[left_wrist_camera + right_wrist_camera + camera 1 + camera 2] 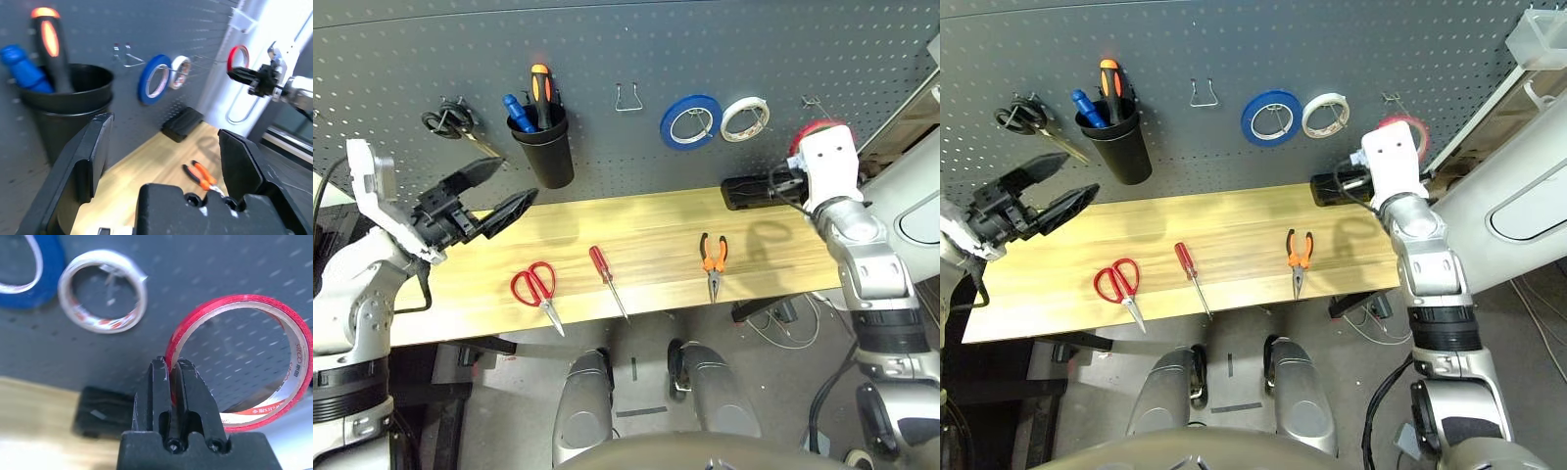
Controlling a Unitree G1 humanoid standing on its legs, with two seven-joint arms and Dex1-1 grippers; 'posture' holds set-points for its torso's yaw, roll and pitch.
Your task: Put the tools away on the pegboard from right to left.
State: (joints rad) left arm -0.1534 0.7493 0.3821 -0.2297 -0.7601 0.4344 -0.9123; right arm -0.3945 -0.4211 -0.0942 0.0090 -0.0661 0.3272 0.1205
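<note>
You have a light wooden tabletop [651, 257] as the work surface, carrying from your left to right the red-handled scissors [536, 290], the red-handled screwdriver [605, 274] and the pliers [713, 264] with orange-and-black handles, each lying apart from the next. Note the orientation: the handles of all three tools are directed toward the pegboard side, and the blades, shaft tip and plier jaws toward your near edge. At the rear right of the surface, near the pliers, you have a black object [747, 193].
</note>
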